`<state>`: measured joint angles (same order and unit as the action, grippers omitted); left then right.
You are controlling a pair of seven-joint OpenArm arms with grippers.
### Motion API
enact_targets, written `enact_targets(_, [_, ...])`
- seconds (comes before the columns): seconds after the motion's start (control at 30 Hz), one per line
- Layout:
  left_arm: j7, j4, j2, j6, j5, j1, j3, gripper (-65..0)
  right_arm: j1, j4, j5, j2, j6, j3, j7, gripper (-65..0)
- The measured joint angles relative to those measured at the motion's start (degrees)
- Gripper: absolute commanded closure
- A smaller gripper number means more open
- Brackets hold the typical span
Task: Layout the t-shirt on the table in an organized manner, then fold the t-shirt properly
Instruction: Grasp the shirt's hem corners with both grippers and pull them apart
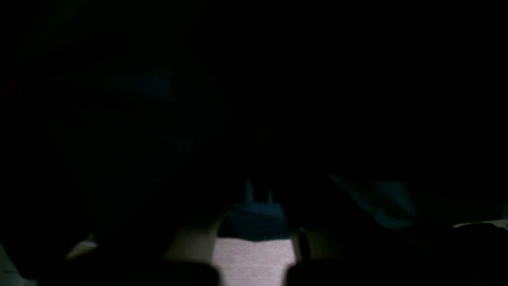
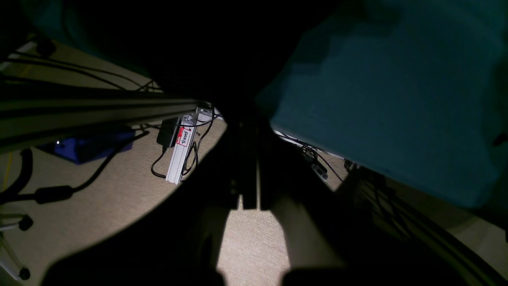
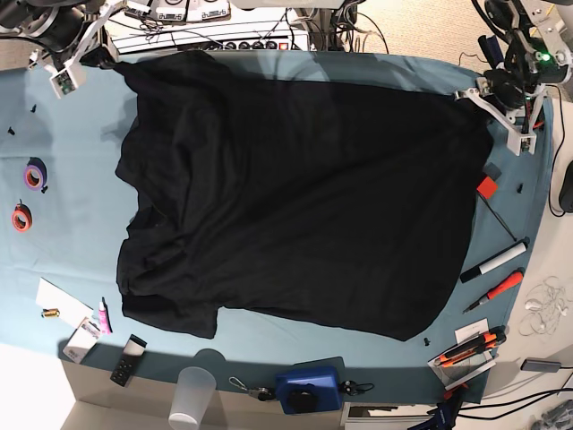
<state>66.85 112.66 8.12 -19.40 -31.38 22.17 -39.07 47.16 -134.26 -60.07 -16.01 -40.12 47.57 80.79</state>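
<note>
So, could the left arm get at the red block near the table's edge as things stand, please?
Probably not right away: the left gripper looks shut on the t-shirt's far corner. The red block lies just below it on the table, uncovered, so the way looks free once it lets go.

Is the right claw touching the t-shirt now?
Touching. In the base view the right claw sits on the t-shirt's far corner with no gap, fabric pulled taut toward it.
</note>
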Motion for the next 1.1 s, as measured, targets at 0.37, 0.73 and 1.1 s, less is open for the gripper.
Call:
enact_targets(0.37, [0.0,0.0,4.0,0.4,-5.1,-0.3,0.0,0.0,-6.7,0.0,4.6,0.0,0.0,0.0,0.0,0.0])
enact_targets(0.73, [-0.4,0.0,6.4,3.0,-9.9,-4.3,0.1,0.0,-17.1,3.2,7.6,0.0,-0.2,0.0,-3.4,0.0])
enact_targets(1.1, [-2.6,-4.3,6.5,3.0,-5.2,-13.7,1.9,0.0,-32.7,22.1,9.4,-2.3,0.1,-0.3,-4.0,0.0])
